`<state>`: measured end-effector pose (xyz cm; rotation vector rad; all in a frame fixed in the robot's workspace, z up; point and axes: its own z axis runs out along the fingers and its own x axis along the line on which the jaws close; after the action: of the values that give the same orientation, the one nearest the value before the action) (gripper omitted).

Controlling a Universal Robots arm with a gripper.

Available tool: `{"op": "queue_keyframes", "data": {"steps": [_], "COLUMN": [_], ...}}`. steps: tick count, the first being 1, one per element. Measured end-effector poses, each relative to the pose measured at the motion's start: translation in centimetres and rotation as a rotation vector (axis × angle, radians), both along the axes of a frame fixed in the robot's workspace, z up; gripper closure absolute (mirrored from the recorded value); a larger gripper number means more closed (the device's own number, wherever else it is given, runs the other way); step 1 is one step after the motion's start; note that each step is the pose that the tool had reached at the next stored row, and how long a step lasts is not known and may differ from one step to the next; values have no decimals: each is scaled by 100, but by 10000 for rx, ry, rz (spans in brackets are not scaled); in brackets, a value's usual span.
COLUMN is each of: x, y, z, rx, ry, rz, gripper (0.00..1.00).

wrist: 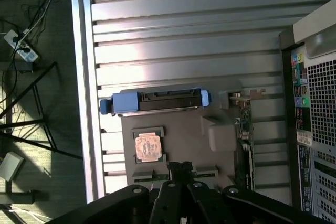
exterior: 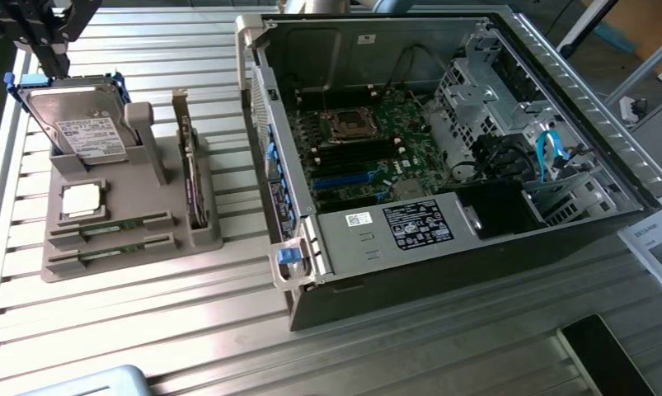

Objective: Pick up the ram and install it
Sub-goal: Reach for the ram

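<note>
Wrist view puts the fingers [wrist: 181,167] pressed together and empty, hanging above the grey holder [wrist: 178,129] on the counter [wrist: 184,40]. The ram [exterior: 119,226] lies in a slot of that holder just beside the processor chip [exterior: 80,200], with a second green stick [exterior: 110,252] in the next slot. With 2 look-alikes so near, a small aiming error could land on the wrong one. Closed fingers coming down would knock the stick rather than straddle it.
</note>
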<state>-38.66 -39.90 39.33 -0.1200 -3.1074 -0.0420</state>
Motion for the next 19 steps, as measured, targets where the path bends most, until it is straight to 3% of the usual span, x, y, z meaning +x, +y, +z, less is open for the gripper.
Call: {"op": "queue_keyframes", "data": {"steps": [5,7,19], "x": [0,0,0], "y": [-16,-41,-252], "z": [-1,-2,-3], "rx": [-28,-37,-64], "ry": [0,0,0], "rz": [0,0,0], "gripper": [89,89,89]}}
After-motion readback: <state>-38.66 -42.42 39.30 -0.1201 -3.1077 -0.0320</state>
